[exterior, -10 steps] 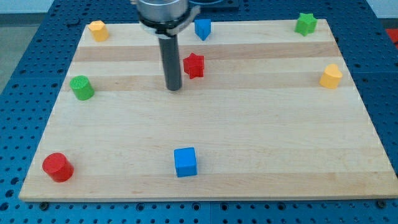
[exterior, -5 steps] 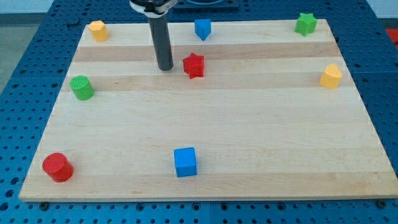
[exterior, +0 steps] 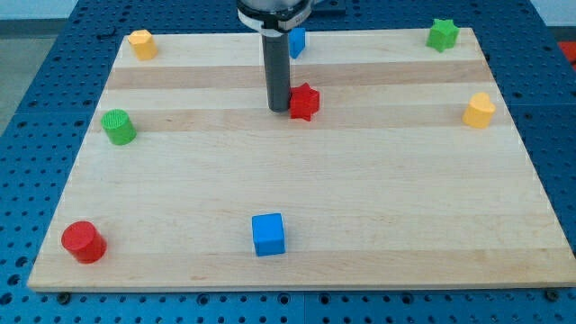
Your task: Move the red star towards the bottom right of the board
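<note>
The red star (exterior: 305, 102) lies in the upper middle of the wooden board (exterior: 360, 198). My tip (exterior: 278, 109) is at the star's left side, touching it or nearly so. The dark rod rises from there to the view's top and partly hides a blue block (exterior: 296, 40) at the board's top edge.
A yellow block (exterior: 140, 43) sits top left and a green star (exterior: 442, 34) top right. A yellow block (exterior: 479, 110) is at the right edge, a green cylinder (exterior: 118, 127) at the left. A red cylinder (exterior: 84, 241) and a blue cube (exterior: 268, 234) lie near the bottom.
My tip moved toward the board's top edge, then swept right into the red star. The star has shifted right and slightly down. The other blocks have not moved.
</note>
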Robot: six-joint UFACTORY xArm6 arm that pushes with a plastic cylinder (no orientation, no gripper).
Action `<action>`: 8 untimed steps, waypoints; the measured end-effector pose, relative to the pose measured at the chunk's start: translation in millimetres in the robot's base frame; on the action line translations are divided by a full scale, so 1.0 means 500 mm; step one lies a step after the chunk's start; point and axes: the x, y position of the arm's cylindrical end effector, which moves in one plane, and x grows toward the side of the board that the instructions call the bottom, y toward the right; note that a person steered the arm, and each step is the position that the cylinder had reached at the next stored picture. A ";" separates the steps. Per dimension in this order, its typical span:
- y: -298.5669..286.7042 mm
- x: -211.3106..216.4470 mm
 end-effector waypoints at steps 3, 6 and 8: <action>0.034 -0.046; 0.092 0.071; 0.135 0.153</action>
